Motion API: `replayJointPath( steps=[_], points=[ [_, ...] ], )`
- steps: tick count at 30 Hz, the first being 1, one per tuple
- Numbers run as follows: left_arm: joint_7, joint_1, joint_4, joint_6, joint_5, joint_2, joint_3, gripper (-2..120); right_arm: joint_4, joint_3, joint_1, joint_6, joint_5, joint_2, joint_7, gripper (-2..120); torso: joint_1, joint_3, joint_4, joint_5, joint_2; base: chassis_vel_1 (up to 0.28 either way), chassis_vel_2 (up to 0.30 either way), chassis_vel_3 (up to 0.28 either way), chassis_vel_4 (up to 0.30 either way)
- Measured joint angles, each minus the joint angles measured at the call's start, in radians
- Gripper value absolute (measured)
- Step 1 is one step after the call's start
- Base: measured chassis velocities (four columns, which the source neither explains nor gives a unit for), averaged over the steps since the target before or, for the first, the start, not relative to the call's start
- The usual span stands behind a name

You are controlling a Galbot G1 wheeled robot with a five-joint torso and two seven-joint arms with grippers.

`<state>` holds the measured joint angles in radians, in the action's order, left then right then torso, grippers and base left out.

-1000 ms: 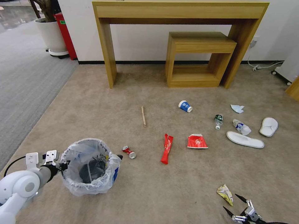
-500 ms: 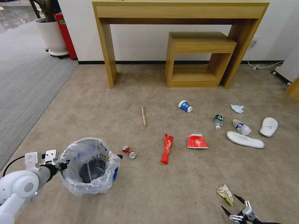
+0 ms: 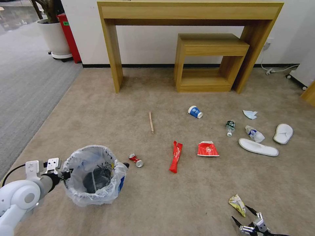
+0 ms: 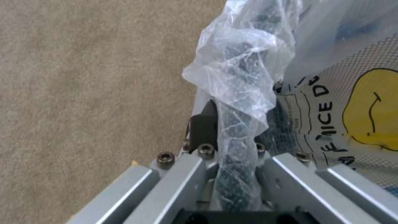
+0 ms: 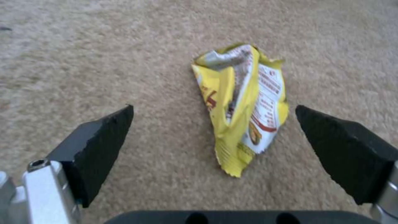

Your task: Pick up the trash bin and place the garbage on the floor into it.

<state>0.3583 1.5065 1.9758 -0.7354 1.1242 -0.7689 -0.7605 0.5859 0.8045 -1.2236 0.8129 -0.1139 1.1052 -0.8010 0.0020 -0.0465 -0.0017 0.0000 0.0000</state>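
Left gripper (image 3: 67, 174) clamped on trash bin (image 3: 95, 175) rim and bag, bin low over beige floor (image 3: 183, 196). Right gripper (image 3: 244, 214) spread wide just beside yellow wrapper (image 3: 237, 204), wrapper lying flat between its fingers (image 5: 99, 146) in wrist view.

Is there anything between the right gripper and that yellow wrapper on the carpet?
Nothing visible. The right gripper is open, with the yellow wrapper lying flat on the bare carpet just ahead of its fingertips. The wrapper is not yet touched.
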Motion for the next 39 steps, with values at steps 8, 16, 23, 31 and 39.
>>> replayJointPath(
  steps=[8,16,23,31,39],
  points=[
    [0.0,0.0,0.0,0.0,-0.001,-0.001,0.0,0,-0.034,0.001,0.029,0.0,0.008,0.008,0.015,99,0.0,0.0,0.0,0.0001,0.0,0.0,0.0,0.0,0.0],
    [-0.001,0.001,0.001,0.0,0.0,0.0,0.0,0,-0.068,-0.001,0.059,0.0,0.016,0.025,0.032,99,0.0,0.0,0.0,-0.0003,0.0,0.0,0.0,0.0,0.0],
    [-0.001,0.0,0.001,0.0,0.0,0.003,0.0,0,-0.09,-0.001,0.078,0.002,0.029,0.034,0.045,93,0.0,0.0,-0.0003,-0.0003,0.0,0.0,0.0,0.0,0.0],
    [-0.002,-0.005,-0.005,0.002,-0.001,0.003,0.004,0,-0.116,0.0,0.094,0.003,0.038,0.03,0.051,91,0.0,0.0,0.0,0.0,0.0,0.0,0.0,0.0,0.0],
    [-0.002,-0.009,-0.007,0.005,-0.001,0.003,0.009,0,-0.129,0.003,0.098,0.003,0.041,0.026,0.063,83,0.0,0.0,0.0001,0.0002,0.0,0.0,0.0,0.0,0.0]
  ],
)
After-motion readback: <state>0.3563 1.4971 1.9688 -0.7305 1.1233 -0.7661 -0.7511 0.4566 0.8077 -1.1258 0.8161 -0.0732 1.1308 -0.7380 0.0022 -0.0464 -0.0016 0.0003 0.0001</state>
